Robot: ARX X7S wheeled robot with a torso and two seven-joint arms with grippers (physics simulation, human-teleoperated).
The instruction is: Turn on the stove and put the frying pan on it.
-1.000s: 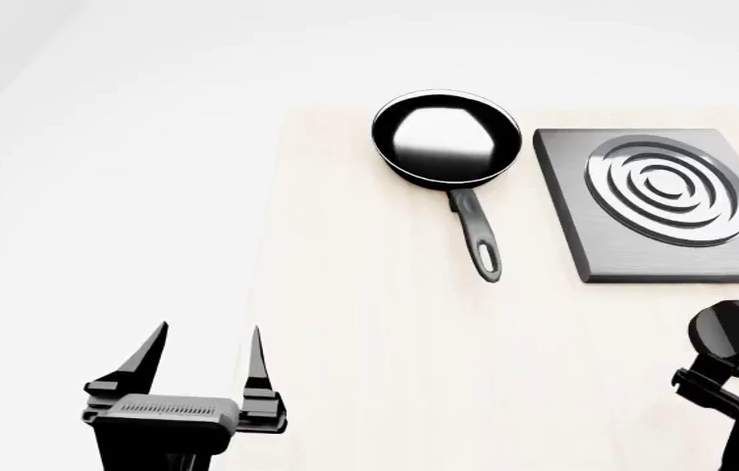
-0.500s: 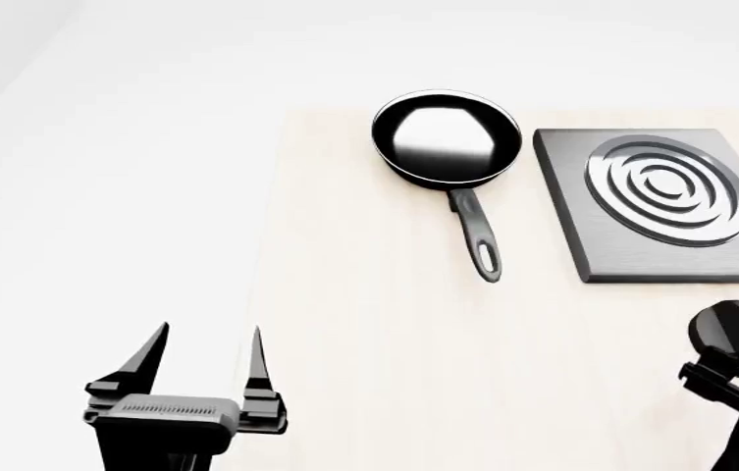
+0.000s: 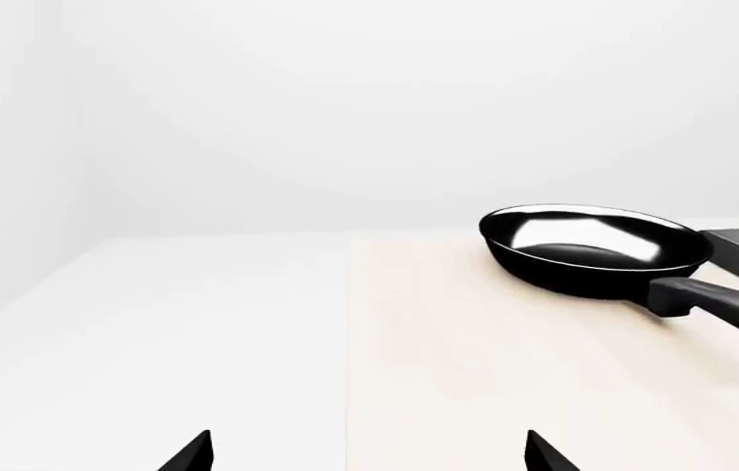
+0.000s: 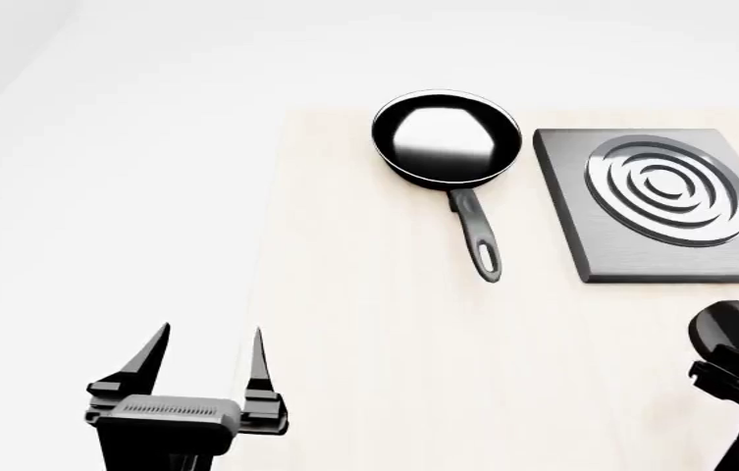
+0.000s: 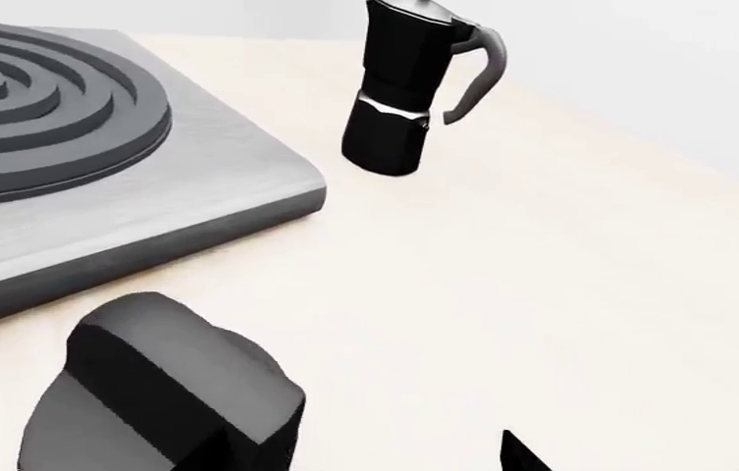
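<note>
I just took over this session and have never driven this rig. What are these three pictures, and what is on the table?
You are driving a two-armed robot in simulation. The head view looks down on a pale table. The frying pan sits beside the stove, not on it. The left gripper is open and empty. The left wrist view looks along the table at the pan. The right wrist view shows the stove's knob close up, and a moka pot past the stove. Both right fingertips show, set wide apart, so that gripper is open.
</note>
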